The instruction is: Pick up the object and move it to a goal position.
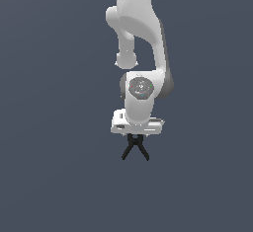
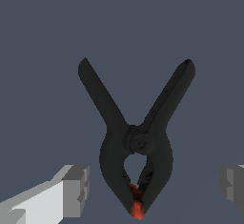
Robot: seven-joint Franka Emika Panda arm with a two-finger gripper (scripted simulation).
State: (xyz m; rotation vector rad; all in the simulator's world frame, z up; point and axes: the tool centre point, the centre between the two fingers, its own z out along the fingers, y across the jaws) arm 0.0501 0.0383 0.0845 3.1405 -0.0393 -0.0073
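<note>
The object, a small black A-shaped spring clamp point(image 1: 135, 148), lies on the grey surface just below my hand in the exterior view. In the wrist view the clamp point(image 2: 136, 142) fills the middle, its two legs splayed away and its red tip point(image 2: 137, 209) at the apex. My gripper point(image 2: 154, 187) is open and straddles the apex end. One finger point(image 2: 76, 189) and the other finger point(image 2: 232, 186) stand well apart from the clamp on either side, touching nothing. In the exterior view the gripper point(image 1: 135, 130) hangs straight over the clamp's apex and hides it.
The flat, plain grey surface point(image 1: 49, 176) extends all around the clamp. The white arm point(image 1: 141, 38) rises behind the hand toward the exterior view's top. No goal marker shows in either view.
</note>
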